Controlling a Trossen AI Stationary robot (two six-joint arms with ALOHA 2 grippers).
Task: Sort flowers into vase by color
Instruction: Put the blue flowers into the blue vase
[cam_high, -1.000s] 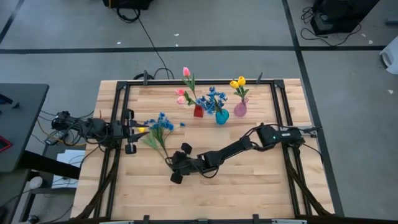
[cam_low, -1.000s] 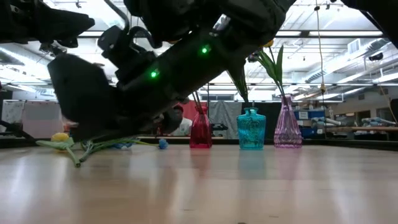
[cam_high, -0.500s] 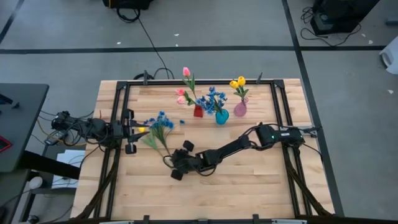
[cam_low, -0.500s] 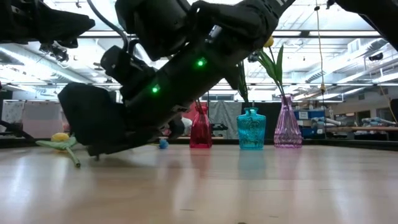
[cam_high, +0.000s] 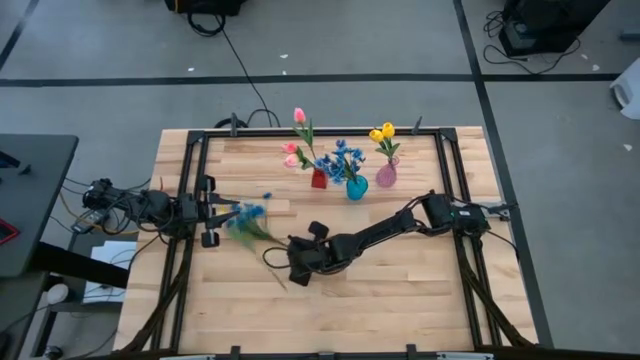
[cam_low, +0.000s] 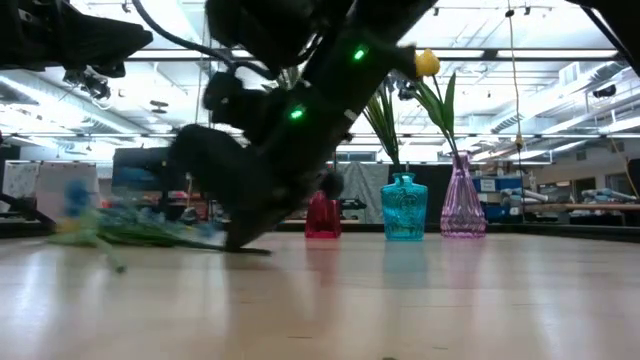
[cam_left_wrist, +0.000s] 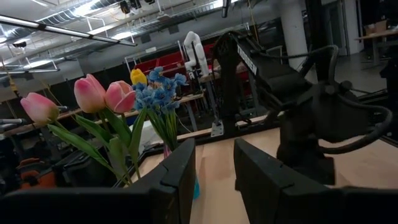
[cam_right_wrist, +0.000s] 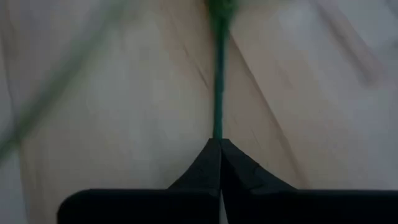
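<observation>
A spray of small blue blossoms (cam_high: 246, 214) on a thin green stem lies left of the table's middle, blurred; it also shows in the low view (cam_low: 120, 228). My right gripper (cam_high: 288, 259) (cam_right_wrist: 219, 144) reaches low from the table's right and is shut on that stem. My left gripper (cam_high: 222, 212) (cam_left_wrist: 214, 165) waits open at the table's left edge, just left of the blossoms. At the far side stand a red vase (cam_high: 318, 179) with pink tulips (cam_high: 298, 116), a teal vase (cam_high: 356, 188) with blue blossoms, and a pink vase (cam_high: 386, 176) with yellow tulips (cam_high: 383, 131). My right gripper pinches the spray's green stem (cam_right_wrist: 217, 127) between its two fingertips (cam_right_wrist: 205, 163), at the end away from the blossoms. The fingers slant down from the table's right, and the stem runs straight on ahead of them. The spray stretches toward the table's left, low over the wood.
The three vases stand close together near the far edge (cam_low: 404, 208). A black frame (cam_high: 190, 170) borders the wooden table top. Bare wood lies toward the near edge (cam_high: 380, 310). The right arm (cam_high: 385, 232) stretches across the table's middle.
My right gripper has moved toward the table's right edge and tipped up steeper, with the arm drawing back. The blue spray has shifted with it and now shows blurred; its blossom end has moved a little toward the near and left side.
</observation>
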